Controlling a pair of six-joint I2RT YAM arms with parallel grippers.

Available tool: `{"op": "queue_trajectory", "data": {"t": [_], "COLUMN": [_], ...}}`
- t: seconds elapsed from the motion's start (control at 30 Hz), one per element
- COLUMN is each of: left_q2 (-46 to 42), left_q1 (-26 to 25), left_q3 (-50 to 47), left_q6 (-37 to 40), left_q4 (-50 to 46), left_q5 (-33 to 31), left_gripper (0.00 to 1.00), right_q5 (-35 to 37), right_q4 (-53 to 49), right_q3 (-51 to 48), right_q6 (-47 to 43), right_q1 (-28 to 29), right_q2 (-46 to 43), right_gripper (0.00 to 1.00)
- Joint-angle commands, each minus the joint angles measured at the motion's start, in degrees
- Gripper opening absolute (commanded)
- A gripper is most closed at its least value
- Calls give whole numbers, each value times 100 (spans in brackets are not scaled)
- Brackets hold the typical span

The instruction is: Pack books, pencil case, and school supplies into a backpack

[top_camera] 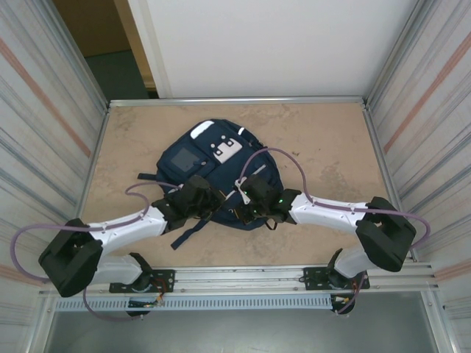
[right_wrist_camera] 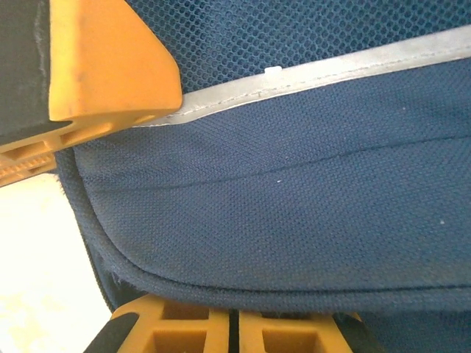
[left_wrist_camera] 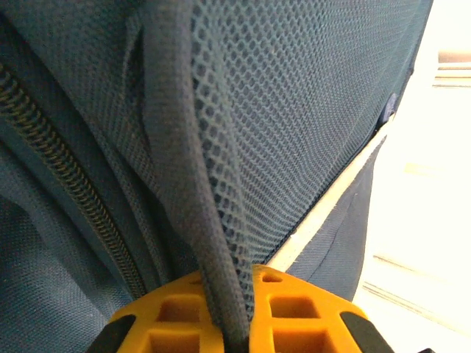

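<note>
Pinching a mesh-edged fold of the backpack (left_wrist_camera: 316,110): left tool (left_wrist_camera: 237,294), clamped tight on it | right tool (right_wrist_camera: 232,315): fingers pressed together against the backpack's navy hem, cannot tell whether fabric is caught | backpack: lying mid-surface (top_camera: 324,140), patched front up, both tools at its near edge
</note>
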Motion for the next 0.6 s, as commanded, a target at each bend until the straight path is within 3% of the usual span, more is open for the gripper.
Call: {"op": "queue_trajectory", "data": {"t": [0.0, 0.3, 0.57], "left_q2": [-475, -1013, -831], "left_q1": [120, 1510, 2570], "left_q3": [44, -325, 140], "left_q6": [197, 754, 2370], "left_q4": [-328, -994, -1667], "left_q5": [-27, 1250, 2183], "left_gripper": [0, 0, 3], "right_q5": [267, -257, -393], "right_q4": [-240, -39, 208], "right_q3": [62, -514, -431], "right_q6": [75, -297, -535], "right_q1": [-11, -686, -292], "right_q2": [-278, -761, -599], "right_gripper": [0, 0, 0]}}
